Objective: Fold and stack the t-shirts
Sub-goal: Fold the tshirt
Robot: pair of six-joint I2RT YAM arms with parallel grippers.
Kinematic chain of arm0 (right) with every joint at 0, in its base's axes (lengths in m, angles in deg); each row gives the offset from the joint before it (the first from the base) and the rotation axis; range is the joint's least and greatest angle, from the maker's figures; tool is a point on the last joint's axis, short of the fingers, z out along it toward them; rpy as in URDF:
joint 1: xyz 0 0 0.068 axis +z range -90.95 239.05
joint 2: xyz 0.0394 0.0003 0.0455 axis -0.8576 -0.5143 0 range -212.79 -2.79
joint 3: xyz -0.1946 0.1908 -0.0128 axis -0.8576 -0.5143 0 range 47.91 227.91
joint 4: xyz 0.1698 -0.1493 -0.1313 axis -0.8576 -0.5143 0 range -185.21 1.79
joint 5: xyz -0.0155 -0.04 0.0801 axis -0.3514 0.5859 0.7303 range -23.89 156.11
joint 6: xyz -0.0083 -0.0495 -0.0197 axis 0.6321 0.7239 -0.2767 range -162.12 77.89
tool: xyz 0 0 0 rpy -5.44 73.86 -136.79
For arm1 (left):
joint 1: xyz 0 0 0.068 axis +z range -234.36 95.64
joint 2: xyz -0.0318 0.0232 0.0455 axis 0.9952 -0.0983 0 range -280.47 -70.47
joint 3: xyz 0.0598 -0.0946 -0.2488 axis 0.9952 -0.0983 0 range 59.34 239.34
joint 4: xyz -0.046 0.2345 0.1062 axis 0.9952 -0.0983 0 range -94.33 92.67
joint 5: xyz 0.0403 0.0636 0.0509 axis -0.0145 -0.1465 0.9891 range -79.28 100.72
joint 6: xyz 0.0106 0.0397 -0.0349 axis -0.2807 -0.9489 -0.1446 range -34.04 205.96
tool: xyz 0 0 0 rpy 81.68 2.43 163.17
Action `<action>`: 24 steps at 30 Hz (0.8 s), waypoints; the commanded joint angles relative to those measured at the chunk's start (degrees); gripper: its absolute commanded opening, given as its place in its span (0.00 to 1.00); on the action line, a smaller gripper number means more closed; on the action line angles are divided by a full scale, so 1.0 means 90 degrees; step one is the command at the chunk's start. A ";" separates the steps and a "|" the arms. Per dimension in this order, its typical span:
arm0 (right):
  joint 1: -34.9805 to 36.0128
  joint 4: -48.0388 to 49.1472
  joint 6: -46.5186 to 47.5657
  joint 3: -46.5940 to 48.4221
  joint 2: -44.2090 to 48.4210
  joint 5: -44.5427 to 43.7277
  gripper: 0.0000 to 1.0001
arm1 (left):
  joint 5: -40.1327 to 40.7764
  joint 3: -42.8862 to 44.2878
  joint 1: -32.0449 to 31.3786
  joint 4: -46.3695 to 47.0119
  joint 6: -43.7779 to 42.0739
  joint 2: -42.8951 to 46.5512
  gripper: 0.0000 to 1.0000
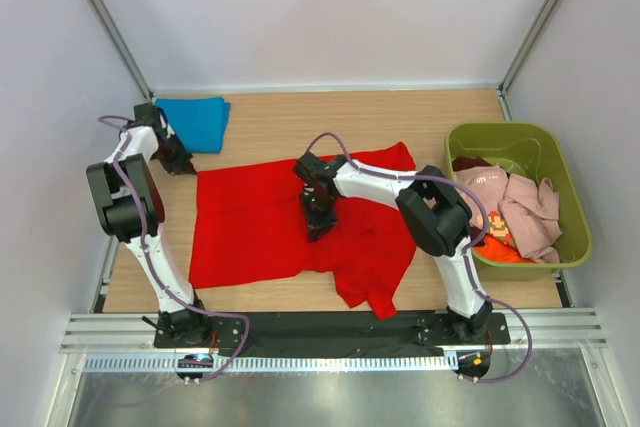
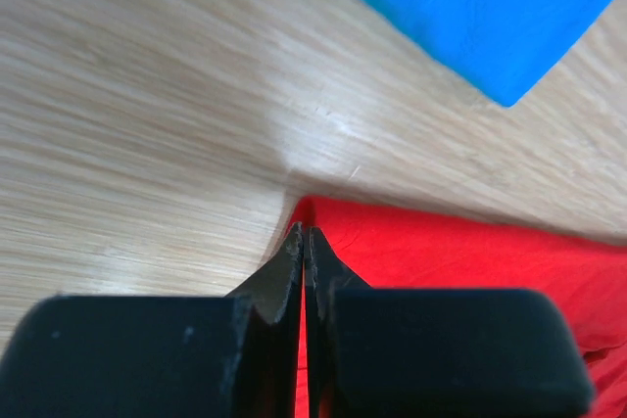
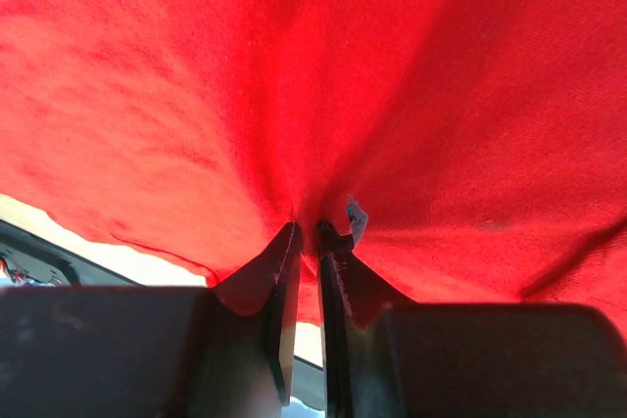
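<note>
A bright red t-shirt [image 1: 260,222] lies spread on the wooden table, with one sleeve near the front edge. My left gripper [image 1: 182,160] is at its back left corner. In the left wrist view the left gripper [image 2: 305,232] is shut on that corner of the red t-shirt [image 2: 460,252]. My right gripper [image 1: 318,219] is at the shirt's middle. The right wrist view shows the right gripper [image 3: 306,227] pinching a puckered fold of the red t-shirt [image 3: 323,75], beside a small label. A folded blue t-shirt [image 1: 196,121] lies at the back left, apart from both grippers.
An olive-green bin [image 1: 562,165] stands at the right, holding a pale pink shirt [image 1: 530,209], an orange one [image 1: 507,253] and a pixel-print one [image 1: 497,227]. White walls close in the back and both sides. Bare wood [image 2: 127,124] lies between the blue and red shirts.
</note>
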 commanded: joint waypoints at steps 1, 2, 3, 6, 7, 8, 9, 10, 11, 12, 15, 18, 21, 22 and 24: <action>0.0068 -0.0015 0.0034 -0.0466 -0.0144 -0.0220 0.20 | 0.0048 0.0396 -0.0031 0.0118 0.0009 0.0233 0.00; 0.0078 -0.0005 0.0044 -0.0496 -0.0134 -0.0229 0.20 | -0.0001 0.0416 -0.0041 0.0127 0.0009 0.0204 0.00; 0.0068 0.0024 0.0034 -0.0525 -0.0114 -0.0220 0.20 | -0.0001 0.0426 -0.0041 0.0089 0.0000 0.0194 0.00; 0.0078 0.0005 0.0083 -0.0526 -0.0066 -0.0268 0.20 | -0.0001 0.0270 -0.0080 0.0088 0.0077 0.0320 0.02; 0.0078 -0.0015 0.0150 -0.0506 -0.0036 -0.0298 0.21 | -0.0020 0.0183 -0.0109 0.0098 0.0116 0.0407 0.11; 0.0078 -0.0044 0.0180 -0.0496 0.0012 -0.0298 0.21 | -0.0021 -0.0041 -0.0148 0.0108 0.0262 0.0602 0.15; 0.0068 -0.0180 0.0229 -0.0457 0.0042 -0.0288 0.22 | -0.0030 -0.0169 -0.0226 0.0118 0.0341 0.0720 0.18; 0.0068 -0.0268 0.0316 -0.0341 0.0100 -0.0308 0.24 | -0.0040 -0.0286 -0.0410 0.0108 0.0409 0.0837 0.20; 0.0078 -0.0356 0.0423 -0.0272 0.0323 -0.0375 0.25 | -0.0050 -0.0432 -0.0538 0.0118 0.0545 0.1089 0.21; 0.0068 -0.0531 0.0482 -0.0204 0.0461 -0.0511 0.26 | -0.0031 -0.0694 -0.0684 0.0108 0.0575 0.1198 0.21; 0.0010 -0.1009 0.0736 0.0255 0.0900 -0.0990 0.36 | 0.0174 -0.1270 -0.1221 0.0137 0.0838 0.1569 0.20; -0.0302 -0.1478 0.0903 0.0539 0.1106 -0.1478 0.42 | 0.0116 -0.1672 -0.1525 0.0245 0.1121 0.1697 0.20; -0.0866 -0.1588 0.1039 0.0374 0.1437 -0.1909 0.44 | 0.0116 -0.2044 -0.1632 0.0274 0.1220 0.1707 0.19; -0.1121 -0.1558 0.1030 0.0160 0.1622 -0.1919 0.45 | 0.0126 -0.2180 -0.1652 0.0274 0.1249 0.1697 0.19; -0.1909 -0.1422 0.0894 0.0003 0.1750 -0.1822 0.45 | 0.0281 -0.2240 -0.1642 0.0187 0.1269 0.1668 0.19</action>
